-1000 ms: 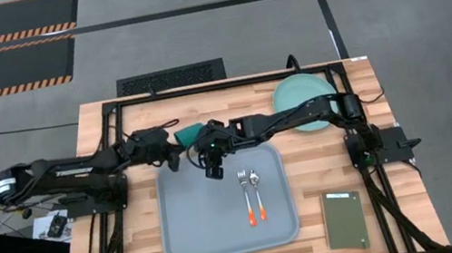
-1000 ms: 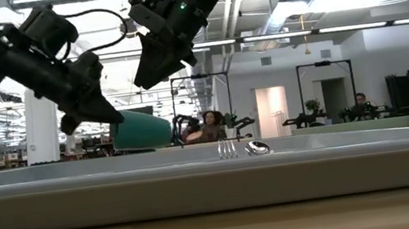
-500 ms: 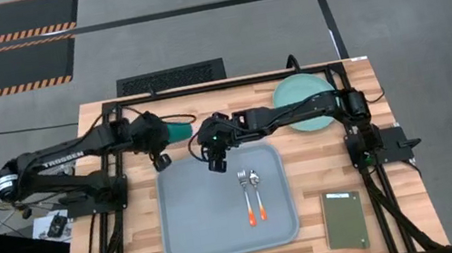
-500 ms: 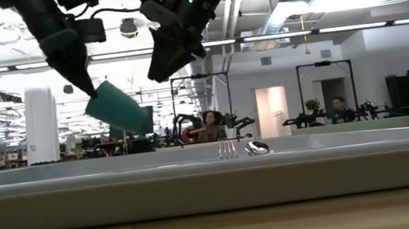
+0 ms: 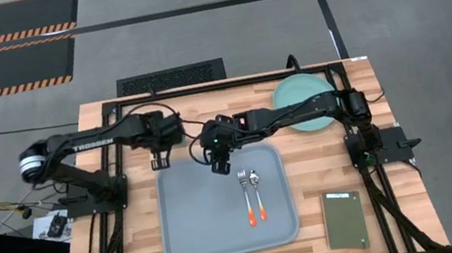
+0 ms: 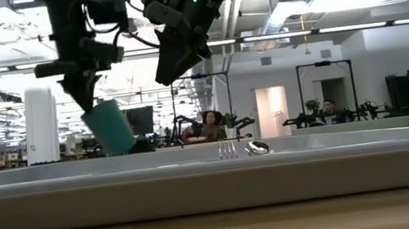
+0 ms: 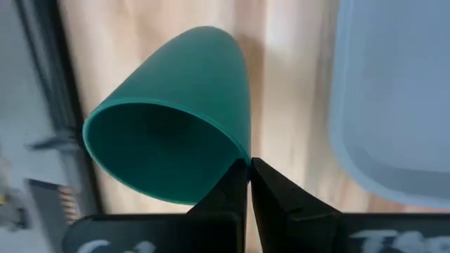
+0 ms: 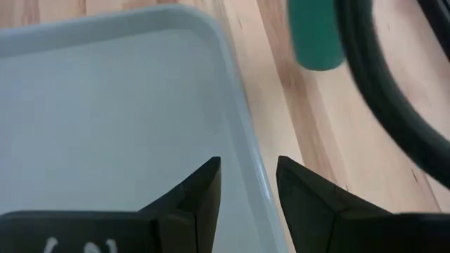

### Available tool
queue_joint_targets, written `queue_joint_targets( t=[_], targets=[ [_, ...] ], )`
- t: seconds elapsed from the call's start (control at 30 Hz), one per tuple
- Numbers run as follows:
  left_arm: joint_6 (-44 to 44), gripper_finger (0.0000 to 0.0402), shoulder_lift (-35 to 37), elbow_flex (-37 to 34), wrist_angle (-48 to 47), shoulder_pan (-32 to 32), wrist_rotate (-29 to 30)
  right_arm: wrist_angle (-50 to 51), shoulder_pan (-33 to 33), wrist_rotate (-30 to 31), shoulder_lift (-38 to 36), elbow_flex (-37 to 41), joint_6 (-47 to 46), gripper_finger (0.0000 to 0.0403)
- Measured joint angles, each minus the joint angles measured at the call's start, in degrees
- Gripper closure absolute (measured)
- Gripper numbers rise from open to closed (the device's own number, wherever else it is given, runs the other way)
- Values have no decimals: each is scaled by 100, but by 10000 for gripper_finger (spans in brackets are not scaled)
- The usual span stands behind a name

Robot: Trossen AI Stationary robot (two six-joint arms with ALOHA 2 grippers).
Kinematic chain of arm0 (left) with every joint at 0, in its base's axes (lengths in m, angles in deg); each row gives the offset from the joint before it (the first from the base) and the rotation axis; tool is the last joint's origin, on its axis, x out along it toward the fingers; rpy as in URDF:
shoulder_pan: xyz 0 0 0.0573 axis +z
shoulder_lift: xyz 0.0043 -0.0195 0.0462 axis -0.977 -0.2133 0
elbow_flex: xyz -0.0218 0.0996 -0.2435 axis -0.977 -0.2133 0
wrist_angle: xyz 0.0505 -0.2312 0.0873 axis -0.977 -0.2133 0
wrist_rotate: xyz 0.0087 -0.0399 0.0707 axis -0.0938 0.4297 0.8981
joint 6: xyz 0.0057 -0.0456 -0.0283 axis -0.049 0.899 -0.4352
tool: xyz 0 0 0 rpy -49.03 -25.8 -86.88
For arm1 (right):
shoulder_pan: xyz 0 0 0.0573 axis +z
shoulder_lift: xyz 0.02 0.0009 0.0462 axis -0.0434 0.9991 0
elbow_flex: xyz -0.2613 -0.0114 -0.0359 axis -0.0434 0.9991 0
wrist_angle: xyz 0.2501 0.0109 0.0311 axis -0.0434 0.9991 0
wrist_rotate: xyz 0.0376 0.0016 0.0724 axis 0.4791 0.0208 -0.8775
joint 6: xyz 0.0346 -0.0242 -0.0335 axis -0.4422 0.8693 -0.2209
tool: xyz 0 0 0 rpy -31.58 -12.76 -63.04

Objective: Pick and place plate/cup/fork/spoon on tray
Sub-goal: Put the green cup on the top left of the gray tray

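Note:
The dark green cup (image 7: 169,119) hangs from my left gripper (image 7: 247,172), which is shut on it above the bare wood just left of the tray's far left corner (image 5: 163,172). In the low view the cup (image 6: 110,128) hangs under that gripper (image 6: 86,99). My right gripper (image 8: 246,169) stands open over the pale grey-blue tray (image 5: 198,232) at its far left corner, with nothing between its fingers. The fork (image 5: 245,199) and the spoon (image 5: 257,193) lie side by side on the tray. The mint-green plate (image 5: 294,95) rests on the table at the far right, partly under my right arm. My left gripper pinches the cup's rim (image 7: 235,156) at one spot of the wall between its two fingers, apparently one finger inside the mouth and one outside. The fingers come from above, pointing steeply down. The cup hangs below them, tilted, mouth upward, clear of the table.
A dark olive slab (image 5: 345,220) lies on the table to the right of the tray, near the front. Black frame rails (image 5: 228,82) run along the table's far edge and sides. Most of the tray's left half is bare.
My left gripper has tipped from nearly level to pointing steeply down and rolled, drawing toward the table's left, away from my right gripper. The cup, held on its side before, has swung round and now hangs nearly upright below the fingers.

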Motion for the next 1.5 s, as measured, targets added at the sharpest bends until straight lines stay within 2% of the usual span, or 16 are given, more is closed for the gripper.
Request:
queue_joint_targets(
  t=[0.2,0.37,0.5,0.8,1.27,1.5],
  targets=[
    [-539,401,-202,604,-688,-169,218,26,0,-2,0,0,22,240],
    [-1532,401,-324,701,-1307,-365,425,270,0,-4,2,0,22,240],
    [-1974,401,-417,702,-1311,-435,712,341,0,-2,11,0,16,240],
    [-2686,401,-801,696,-1374,-567,359,579,4,-4,13,2,-34,240],
    [-3184,401,-950,690,-1028,-630,297,620,146,-6,9,383,-112,240],
    [-3326,401,-950,690,-911,-620,254,1000,406,-6,7,385,-172,240]
  ],
)
